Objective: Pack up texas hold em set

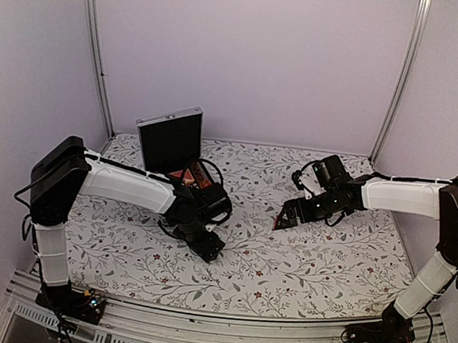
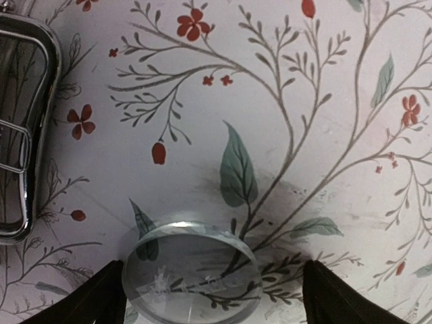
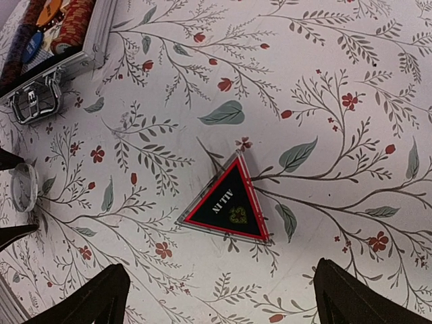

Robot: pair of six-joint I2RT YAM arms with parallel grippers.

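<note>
- While spread open at the bottom of the left wrist view, straddles a clear round token (image 2: 192,273) with the left gripper (image 2: 216,304).
- Holds the right gripper (image 3: 223,300) open too, just below the triangular token (image 3: 229,202) at frame centre.
- Shows the silver briefcase (image 1: 170,137) open, upper left of the top view, chip rows (image 3: 74,23) inside.

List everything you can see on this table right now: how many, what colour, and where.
case: one, silver with black lining, open, far left of the table
chip rows: several, mostly reddish, inside the case
round token: one, clear, on the cloth near the case
triangular token: one, black with a red edge, mid-table on the cloth
tablecloth: one, white with a floral print, over the table
left gripper: one, black, open, straddling the round token
right gripper: one, black, open, above the triangular token
</note>
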